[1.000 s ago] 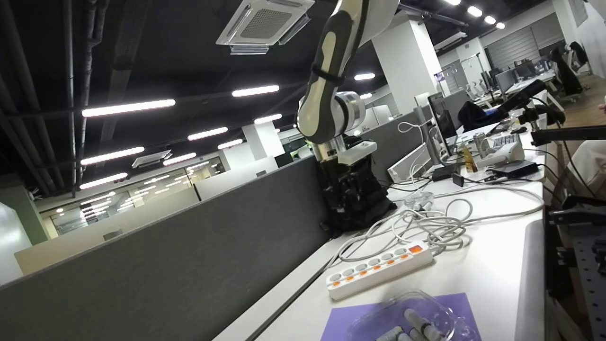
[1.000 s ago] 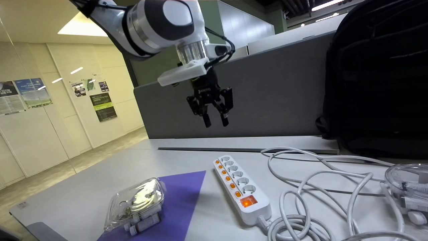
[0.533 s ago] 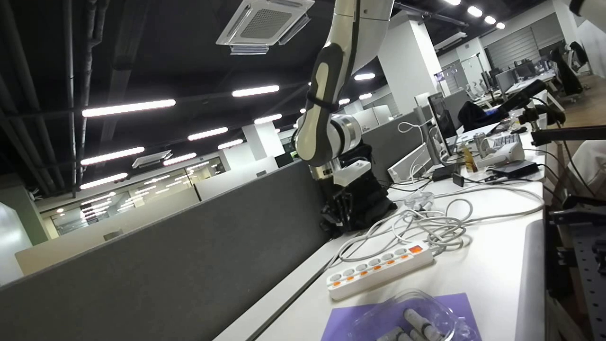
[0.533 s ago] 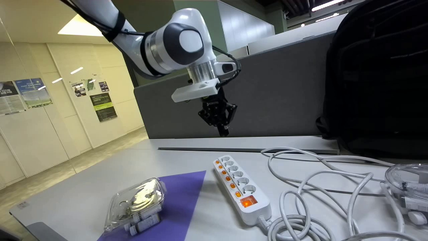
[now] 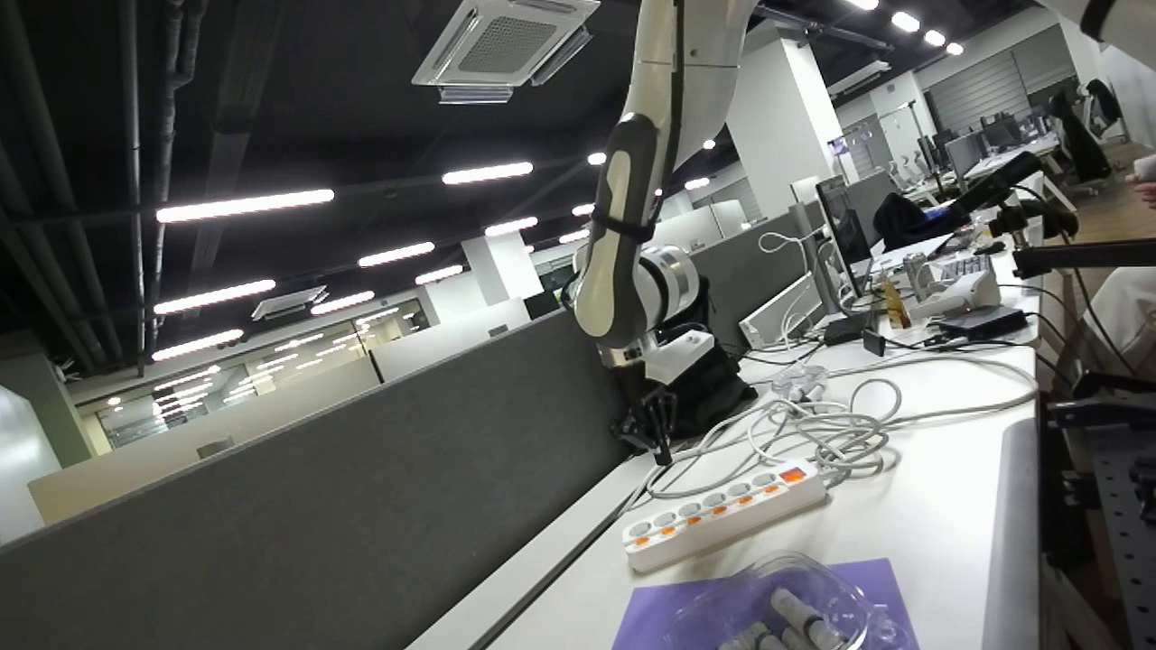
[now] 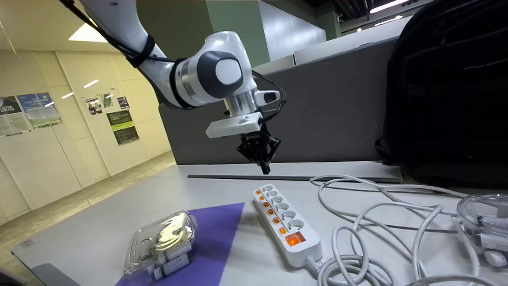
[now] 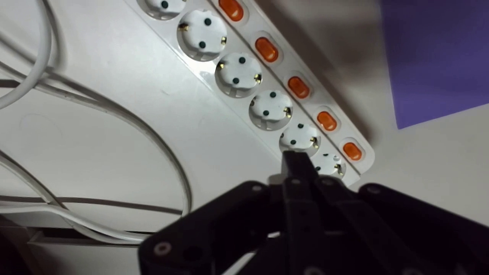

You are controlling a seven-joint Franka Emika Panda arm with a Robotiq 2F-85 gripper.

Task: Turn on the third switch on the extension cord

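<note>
The extension cord [image 7: 284, 70] is a white power strip lying flat on the desk, seen in all views. A row of small orange switches runs beside its round sockets, and a larger switch [image 6: 295, 238] at the cable end glows orange. Counted from the plain end, the third small switch is one of the orange ones [image 7: 298, 87] in the wrist view. My gripper [image 6: 266, 171] hangs above and behind that plain end, pointing down and apart from the strip. Its fingertips are together with nothing between them. In the wrist view the gripper [image 7: 298, 156] covers part of the last two sockets.
A purple sheet [image 6: 224, 234] lies beside the strip, bearing a clear plastic box [image 6: 160, 242] with tubes. White cable [image 6: 345, 262] loops at the strip's other end. A grey partition [image 6: 329, 111] and a black backpack [image 6: 444, 99] stand behind; a clear container [image 6: 486, 216] sits near the cables.
The gripper's fingers have come from apart to fully together. The arm has moved down, bringing the gripper lower toward the strip's plain end. The strip has stayed in place.
</note>
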